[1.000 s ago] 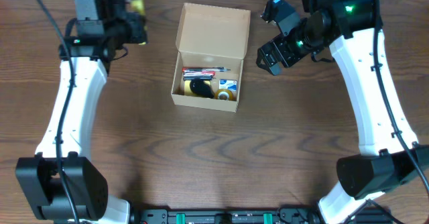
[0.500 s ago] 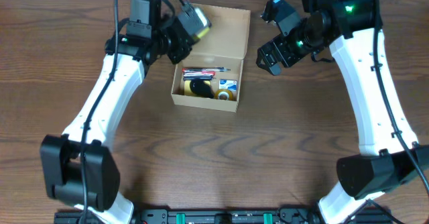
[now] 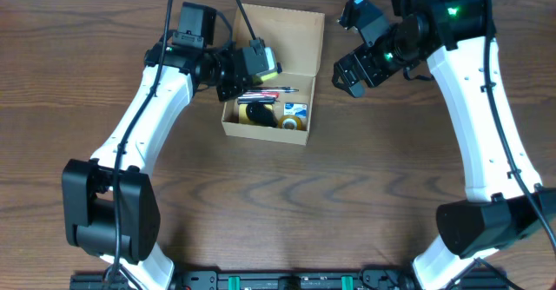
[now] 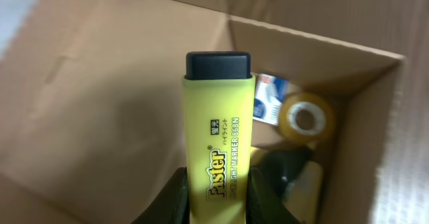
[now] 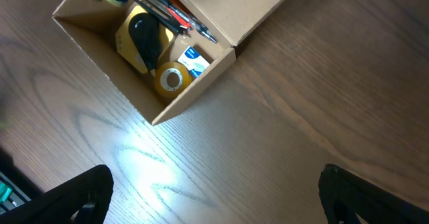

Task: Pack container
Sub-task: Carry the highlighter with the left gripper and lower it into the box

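The container (image 3: 265, 135) is a tan cardboard box at the table's middle back, with its flap lid (image 3: 278, 38) standing open behind it. My left gripper (image 3: 259, 64) hangs over the box's back left corner, shut on a yellow highlighter (image 4: 218, 117) with a black cap. The highlighter points into the box in the left wrist view, held between the fingers (image 4: 175, 197). Inside lie a tape roll (image 3: 291, 123), pens (image 3: 265, 91), a black item (image 3: 258, 113) on something yellow, and a blue-and-white item (image 3: 295, 109). My right gripper (image 3: 352, 69) is open and empty, hovering right of the box.
The dark wooden table (image 3: 278, 203) spreads in front of the box. In the right wrist view the box (image 5: 191, 93) sits at upper left, and bare tabletop lies between the wide-set fingers (image 5: 74, 197).
My left arm has swung from the far back left of the table to above the box, carrying the highlighter. The right arm has not moved.
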